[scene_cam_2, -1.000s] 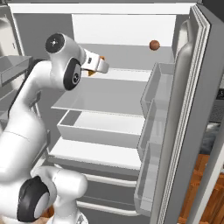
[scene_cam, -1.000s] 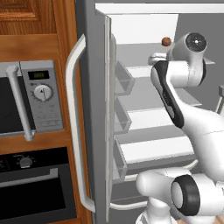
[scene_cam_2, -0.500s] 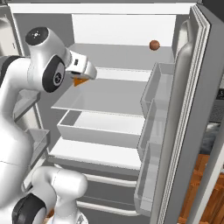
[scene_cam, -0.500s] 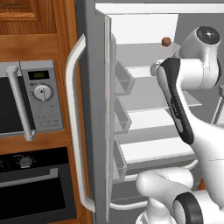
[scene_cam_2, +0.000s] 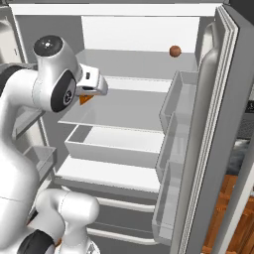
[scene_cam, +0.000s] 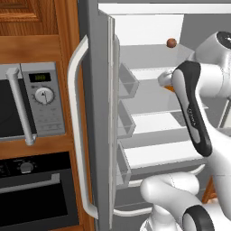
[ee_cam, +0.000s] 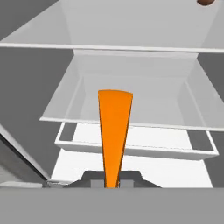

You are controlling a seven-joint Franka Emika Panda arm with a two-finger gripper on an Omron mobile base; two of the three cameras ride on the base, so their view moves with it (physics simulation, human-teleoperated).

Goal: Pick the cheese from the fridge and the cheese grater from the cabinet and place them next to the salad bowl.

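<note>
The cheese (ee_cam: 113,131) is a bright orange wedge, and my gripper (ee_cam: 113,180) is shut on its narrow end. From the right base view the cheese (scene_cam_2: 85,99) pokes out under the gripper (scene_cam_2: 92,89), in front of the middle glass shelf of the open fridge (scene_cam_2: 124,106). The left base view shows the cheese (scene_cam: 168,87) at the gripper (scene_cam: 164,81), just outside the shelves of the fridge (scene_cam: 149,108). The cheese grater, the cabinet and the salad bowl are out of view.
A small reddish-brown ball (scene_cam_2: 174,50) lies on the top shelf. The fridge door (scene_cam: 97,117) stands open with its white handle (scene_cam: 76,126) and door bins (scene_cam_2: 173,114). A microwave (scene_cam: 27,103) and an oven (scene_cam: 31,189) sit in the wood panelling at left.
The arm has drawn back from the fridge shelves and lowered a little, carrying the cheese with it. The ball has stayed where it was.
</note>
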